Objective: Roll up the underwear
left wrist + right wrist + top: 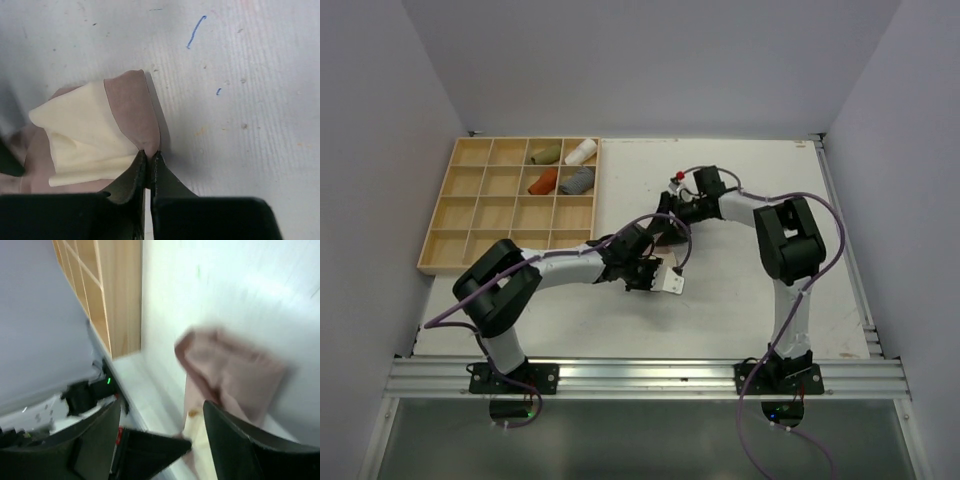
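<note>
Left gripper (148,167) is pinched tight on the near corner of the pale beige-pink underwear (131,112), soft folded cloth with a cream lining, flat on the white table (250,100). Right gripper (165,440) is spread wide just over the same cloth, in a blurred view. Further off, a wooden tray (472,215) holds the rust-orange underwear (542,181), rolled, among other rolls (577,181)

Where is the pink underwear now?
The underwear lies mid-table, right of the wooden tray; the left wrist view shows its edge pinched by the left tool.
</note>
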You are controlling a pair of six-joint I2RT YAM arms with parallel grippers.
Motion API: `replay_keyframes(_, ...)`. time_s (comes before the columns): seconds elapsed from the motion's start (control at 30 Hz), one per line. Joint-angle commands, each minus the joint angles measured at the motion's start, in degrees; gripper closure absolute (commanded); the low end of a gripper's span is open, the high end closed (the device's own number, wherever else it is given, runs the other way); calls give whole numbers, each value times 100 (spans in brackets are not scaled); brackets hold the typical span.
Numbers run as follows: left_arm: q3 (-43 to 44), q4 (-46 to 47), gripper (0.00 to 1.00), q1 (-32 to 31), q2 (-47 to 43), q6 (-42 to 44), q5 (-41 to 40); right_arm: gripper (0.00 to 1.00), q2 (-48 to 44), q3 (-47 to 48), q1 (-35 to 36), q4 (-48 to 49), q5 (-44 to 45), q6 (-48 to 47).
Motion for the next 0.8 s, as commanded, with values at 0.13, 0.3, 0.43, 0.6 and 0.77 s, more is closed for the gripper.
replay_keyframes(0.13, 416, -1523, 100, 17, 267, -703, 753, 9, -933, 2225, -933, -2633, 1539, -3363)
replay_keyframes(0.3, 1154, -2595, 100, 465, 952, -933, 1719, 1, -2180, 2044, -951, -2610, 2076, -5203)
replay_keyframes(0.43, 2103, -3483, 100, 1009, 1724, -923, 2527, 1, -3376, 893, -951, -1521, 3006, -5440)
replay_keyframes(0.6, 2867, -4064, 100, 1406, 2455, -854, 2784, 1, -4036, 531, -951, -3142, 2254, -7494)
replay_keyframes(0.77, 3334, -4565, 100, 1494, 3158, -617, 2705, 10, -4432, -564, -706, -4359, 1138, -9139)
